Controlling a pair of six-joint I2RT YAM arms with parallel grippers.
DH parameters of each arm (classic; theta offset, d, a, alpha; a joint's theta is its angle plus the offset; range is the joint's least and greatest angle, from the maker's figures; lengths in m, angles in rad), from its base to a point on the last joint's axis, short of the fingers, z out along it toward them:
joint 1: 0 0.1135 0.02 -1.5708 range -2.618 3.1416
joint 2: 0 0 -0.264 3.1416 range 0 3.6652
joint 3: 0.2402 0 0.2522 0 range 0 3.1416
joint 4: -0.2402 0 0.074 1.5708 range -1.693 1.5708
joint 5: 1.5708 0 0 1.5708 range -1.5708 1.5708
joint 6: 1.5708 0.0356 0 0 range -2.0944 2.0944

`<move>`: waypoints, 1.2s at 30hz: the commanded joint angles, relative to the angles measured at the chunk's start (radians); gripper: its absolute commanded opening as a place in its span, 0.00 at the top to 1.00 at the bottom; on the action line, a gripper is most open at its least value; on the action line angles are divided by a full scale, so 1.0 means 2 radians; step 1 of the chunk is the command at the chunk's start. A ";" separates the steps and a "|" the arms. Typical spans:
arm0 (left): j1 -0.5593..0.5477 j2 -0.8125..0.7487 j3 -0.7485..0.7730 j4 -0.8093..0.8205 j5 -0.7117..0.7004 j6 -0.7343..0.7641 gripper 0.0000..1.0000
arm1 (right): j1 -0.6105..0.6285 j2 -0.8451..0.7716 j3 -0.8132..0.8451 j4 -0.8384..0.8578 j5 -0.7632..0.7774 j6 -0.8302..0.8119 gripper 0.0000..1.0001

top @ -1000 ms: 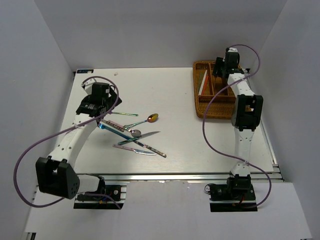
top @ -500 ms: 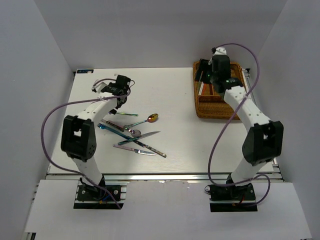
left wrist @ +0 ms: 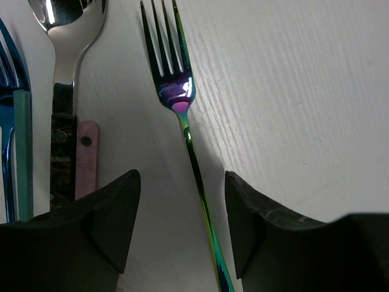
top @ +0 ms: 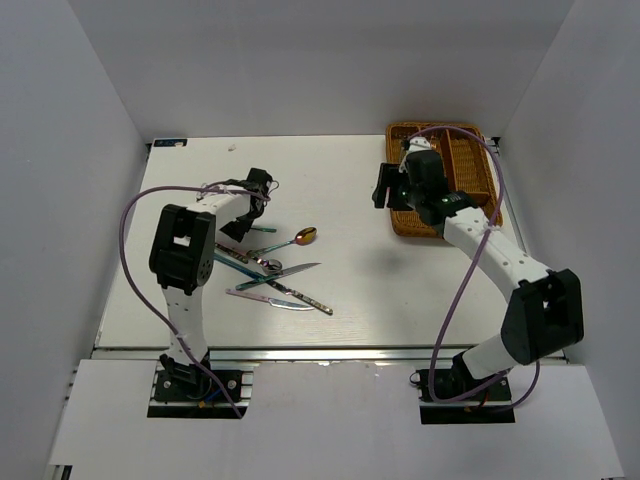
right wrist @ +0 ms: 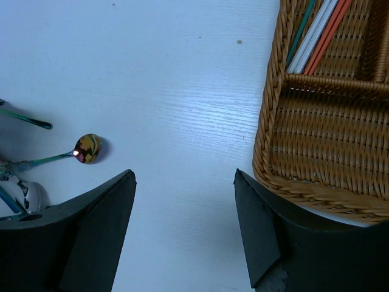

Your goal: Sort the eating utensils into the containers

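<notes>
The left gripper [left wrist: 179, 198] is held low over the white table [top: 350, 290], at the far end of a loose heap of cutlery [top: 272, 278]. Its fingers [left wrist: 112, 213] are spread apart, and the thin handle of a rainbow-coloured fork [left wrist: 175, 91] is seen running between them, touched by neither. The fork is laid flat on the table, tines pointing away from the gripper. Just to its left a silver spoon [left wrist: 67, 24] with a dark handle is seen, and a blue fork [left wrist: 6, 91] is cut off by the frame edge.

The right gripper [right wrist: 184, 182] is held above bare table, just beside the left wall of the brown wicker tray [right wrist: 271, 121]. Its fingers [right wrist: 97, 225] are parted, with nothing gripped between them. White, red and green chopsticks [right wrist: 317, 35] are laid in one long slot of the tray; the crosswise slot nearest the gripper is seen without contents. A small gold-bowled spoon [right wrist: 87, 148] is left on the table, well apart from the tray.
</notes>
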 commanded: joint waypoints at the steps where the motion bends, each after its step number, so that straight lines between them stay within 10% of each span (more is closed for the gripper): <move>1: 0.008 0.012 0.025 -0.002 -0.014 -0.019 0.35 | 0.006 -0.041 -0.015 0.027 -0.012 0.003 0.29; 6: 0.011 0.062 0.056 -0.028 -0.008 -0.010 0.43 | 0.011 -0.038 -0.031 0.032 -0.022 0.000 0.29; 18: 0.011 0.062 0.009 -0.009 0.024 0.012 1.00 | 0.011 -0.056 -0.059 0.062 -0.048 0.001 0.28; 36: -0.041 -0.181 -0.068 0.262 0.189 0.262 1.00 | 0.045 -0.018 -0.115 0.320 -0.335 0.092 0.11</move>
